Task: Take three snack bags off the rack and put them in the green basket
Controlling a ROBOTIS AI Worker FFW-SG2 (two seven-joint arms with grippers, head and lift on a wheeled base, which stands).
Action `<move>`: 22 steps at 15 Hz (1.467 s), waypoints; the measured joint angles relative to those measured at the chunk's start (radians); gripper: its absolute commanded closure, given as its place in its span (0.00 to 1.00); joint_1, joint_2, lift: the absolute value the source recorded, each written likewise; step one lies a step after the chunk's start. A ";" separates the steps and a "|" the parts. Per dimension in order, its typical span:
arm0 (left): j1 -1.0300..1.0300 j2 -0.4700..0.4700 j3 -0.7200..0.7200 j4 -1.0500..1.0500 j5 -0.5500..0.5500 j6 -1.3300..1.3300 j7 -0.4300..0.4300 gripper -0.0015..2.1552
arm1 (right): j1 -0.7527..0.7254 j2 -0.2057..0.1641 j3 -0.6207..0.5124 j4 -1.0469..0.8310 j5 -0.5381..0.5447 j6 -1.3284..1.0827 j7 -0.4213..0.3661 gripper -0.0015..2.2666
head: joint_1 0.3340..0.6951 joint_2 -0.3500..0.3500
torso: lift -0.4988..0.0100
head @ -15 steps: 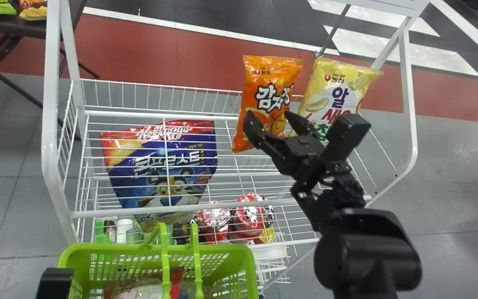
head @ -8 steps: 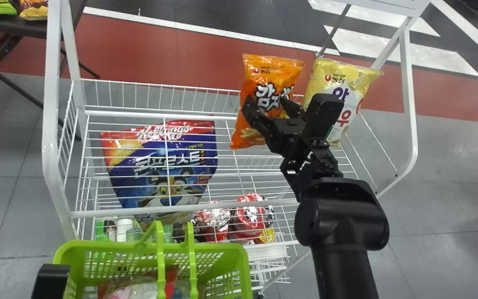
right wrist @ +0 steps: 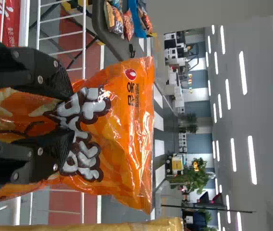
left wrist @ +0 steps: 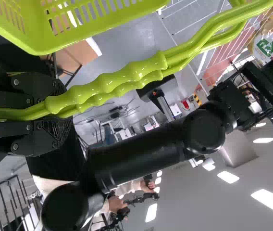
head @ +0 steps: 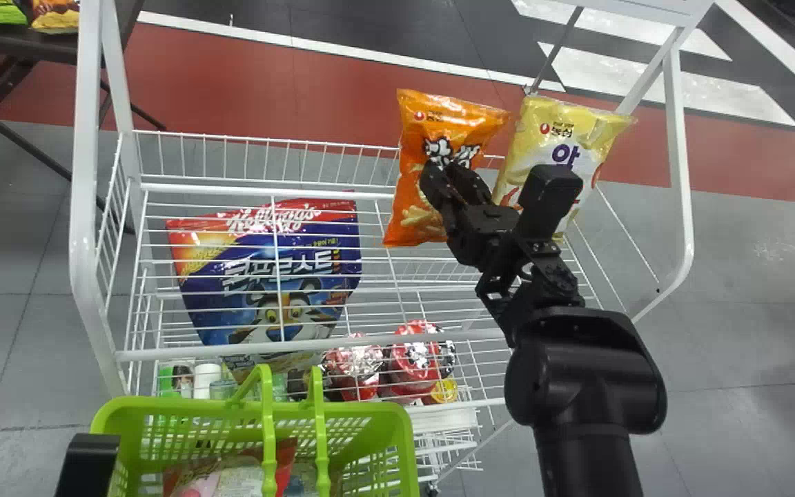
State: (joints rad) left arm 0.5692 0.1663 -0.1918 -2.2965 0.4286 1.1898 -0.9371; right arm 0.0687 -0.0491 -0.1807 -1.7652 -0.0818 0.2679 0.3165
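My right gripper (head: 447, 177) is at the orange snack bag (head: 414, 200) on the rack (head: 266, 186); in the right wrist view the gripper (right wrist: 68, 115) pinches creases in the front of the orange bag (right wrist: 127, 125). Right beside it stands a yellow snack bag (head: 549, 141). At the lower left, part of my left gripper (head: 87, 464) shows next to the green basket (head: 397, 442), which has a red and pink package (head: 221, 478) inside. Seen from the left wrist, that gripper (left wrist: 64, 114) is shut around the basket's handles (left wrist: 127, 79).
A blue and red cereal bag (head: 266, 276) lies behind the rack's wires on the left. Red-topped containers (head: 415, 359) stand lower, near the basket. White posts (head: 83, 207) frame the rack, and a dark table (head: 18, 43) stands at the far left.
My right gripper first moved left onto the orange bag, then its fingers came together. The orange bag's top has leaned slightly left. The basket has shifted a little left.
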 measured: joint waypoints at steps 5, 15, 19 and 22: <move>0.005 -0.003 0.000 -0.004 -0.001 -0.003 -0.001 0.57 | 0.171 0.000 -0.039 -0.304 -0.057 0.111 0.025 0.96 | 1.00 0.00 | 0.94; 0.018 -0.021 -0.004 -0.010 -0.014 -0.011 0.009 0.57 | 0.592 0.001 -0.241 -0.810 -0.301 0.654 0.158 0.95 | 1.00 0.00 | 0.94; 0.026 -0.027 -0.005 -0.013 -0.020 -0.021 0.010 0.57 | 0.634 -0.005 -0.229 -0.816 -0.381 0.963 0.190 0.95 | 1.00 0.00 | 0.94; 0.034 -0.028 -0.008 -0.022 -0.024 -0.022 0.013 0.57 | 0.653 -0.010 -0.182 -0.811 -0.418 1.137 0.195 0.95 | 1.00 0.00 | 0.94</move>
State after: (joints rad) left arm 0.6033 0.1388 -0.1993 -2.3186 0.4049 1.1682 -0.9242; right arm 0.7214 -0.0587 -0.3629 -2.5765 -0.4993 1.4049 0.5111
